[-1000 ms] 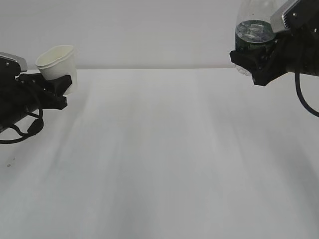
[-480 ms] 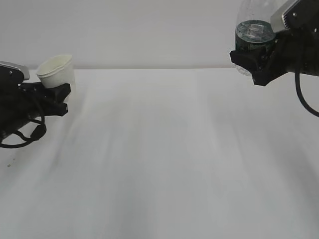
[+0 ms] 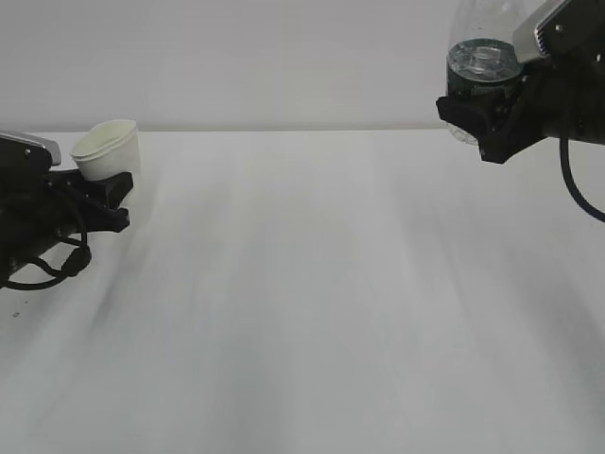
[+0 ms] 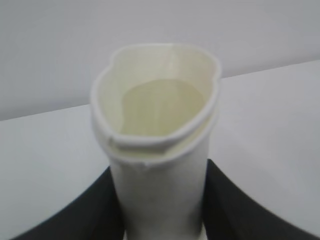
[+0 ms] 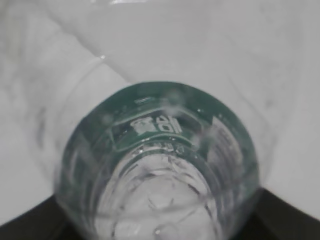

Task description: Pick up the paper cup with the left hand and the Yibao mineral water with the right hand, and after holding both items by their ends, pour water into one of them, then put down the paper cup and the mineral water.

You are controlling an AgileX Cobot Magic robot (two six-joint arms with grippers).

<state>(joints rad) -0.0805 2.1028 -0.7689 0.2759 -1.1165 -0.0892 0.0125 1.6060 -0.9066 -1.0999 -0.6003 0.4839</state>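
Paper cup point(image 4: 160, 165) is buckling at its rim: thin, light stock, so I am keeping the left hand point(image 3: 99, 184) clamping low. Well right of the cup, the right hand point(image 3: 482, 118) is gripping the Yibao mineral water point(image 3: 482, 61), slick and ribbed, at its label.

Dented paper cup point(image 4: 159, 165) clamped between tool point(image 4: 160, 220) fingers point(image 4: 235, 210).

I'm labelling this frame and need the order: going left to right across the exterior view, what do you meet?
Left pincer → paper cup held in it → bare white table → Yibao mineral water → right pincer gripping it.
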